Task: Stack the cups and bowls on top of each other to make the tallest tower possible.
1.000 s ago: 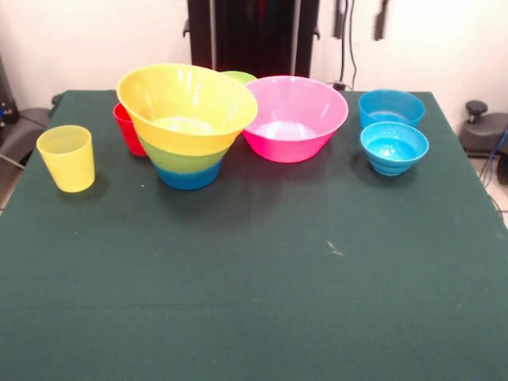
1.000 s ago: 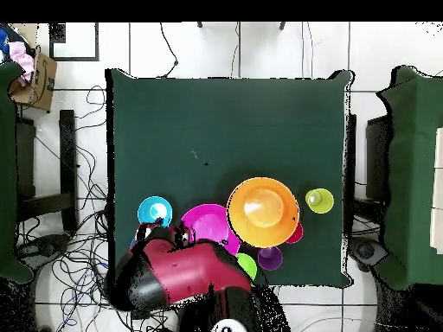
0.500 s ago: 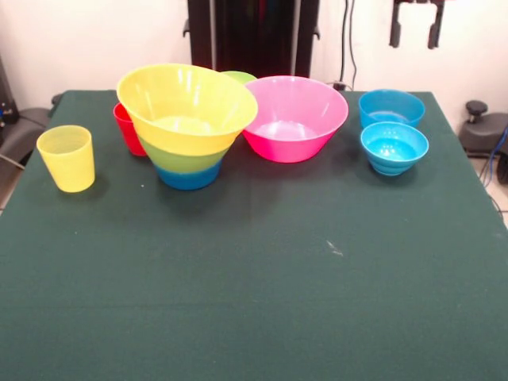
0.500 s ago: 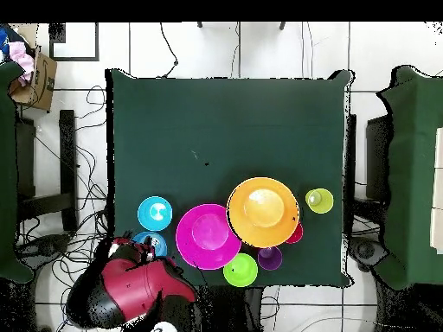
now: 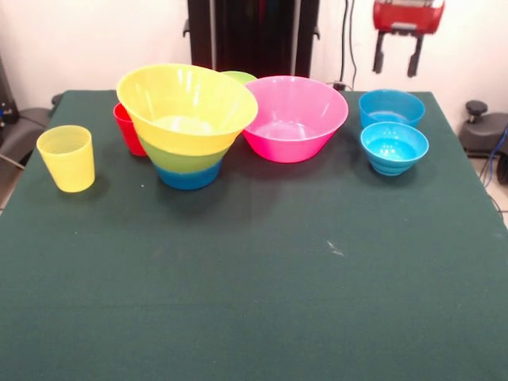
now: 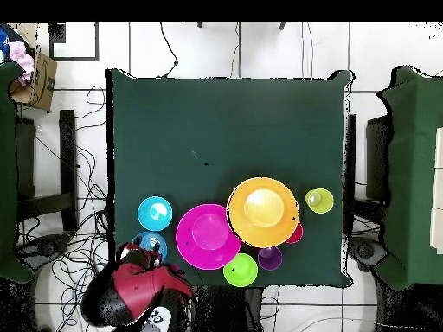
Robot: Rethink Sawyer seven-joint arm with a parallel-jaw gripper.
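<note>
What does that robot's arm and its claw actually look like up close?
The gripper has a glossy red block for a body, with a pale band under it and two slim dark fingers hanging down, a gap between them. From above, the arm is a bulky rounded shell, red on top with black parts round it and a small white patch near its base. No cables on it can be made out.

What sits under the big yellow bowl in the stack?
In the front view, the yellow bowl rests tilted in a green bowl, which sits in a blue bowl on the table. Whether anything lies inside the lower bowls cannot be seen.
</note>
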